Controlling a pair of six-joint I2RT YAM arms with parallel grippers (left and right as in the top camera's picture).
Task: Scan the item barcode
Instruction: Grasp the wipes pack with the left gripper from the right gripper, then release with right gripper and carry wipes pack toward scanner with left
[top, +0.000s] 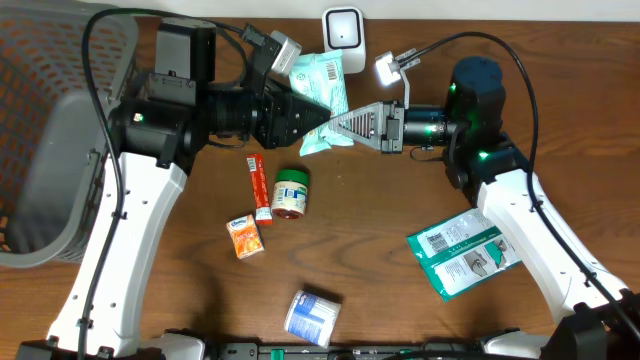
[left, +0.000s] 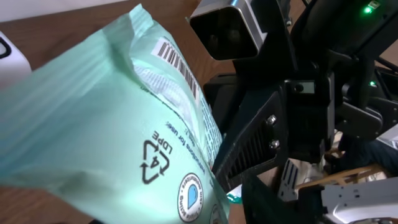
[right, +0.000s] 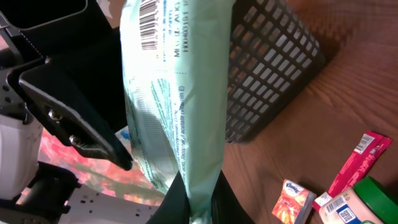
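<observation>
Overhead, the green pack (top: 322, 85) hangs at twelve o'clock of the table (top: 400, 230), pinched by the right gripper (top: 338, 127) at its four o'clock. Whether the left gripper (top: 316, 118) grips it or stands spread, I cannot tell. A thin edge pinch could let it twist, turning the barcode (right: 149, 25) away from the scanner (top: 342, 28).
</observation>
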